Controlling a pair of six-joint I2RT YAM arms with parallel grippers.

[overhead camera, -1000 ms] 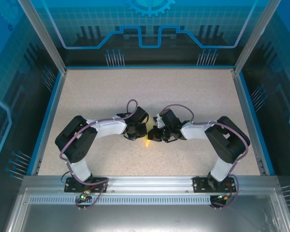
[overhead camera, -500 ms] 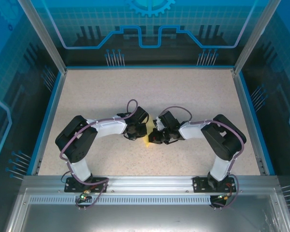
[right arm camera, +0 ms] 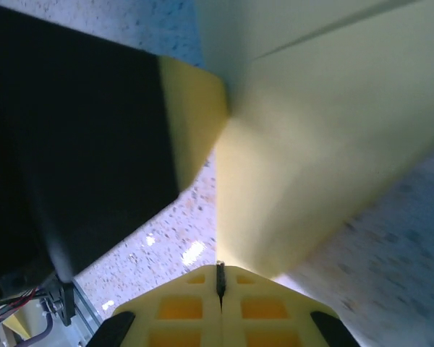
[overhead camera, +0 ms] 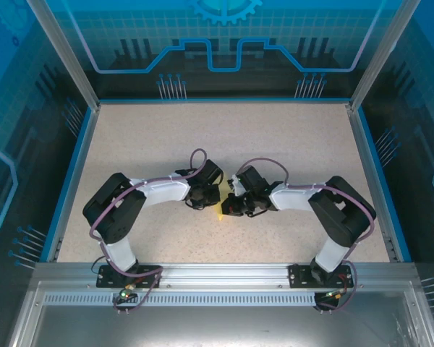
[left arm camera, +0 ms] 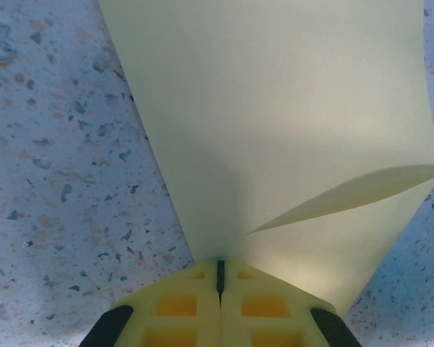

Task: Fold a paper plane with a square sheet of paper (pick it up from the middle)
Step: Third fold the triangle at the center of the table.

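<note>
2 pairs, the left jaws and the right jaws, are shut with their tips on the paper plane (left arm camera: pixel 289 130) from opposite sides, near the middle of the surface (overhead camera: pixel 166 137). Thin, light and quick to crease, it likely tears if pulled; hold along the centre fold, not the loose flaps.

Top external looks down from above and behind on the whole table (overhead camera: pixel 130 152); wrist cams sit tight behind the left claw (left arm camera: pixel 219 271) and right claw (right arm camera: pixel 219 273), facing forward, both sharing the paper plane (left arm camera: pixel 289 108) just ahead.
</note>
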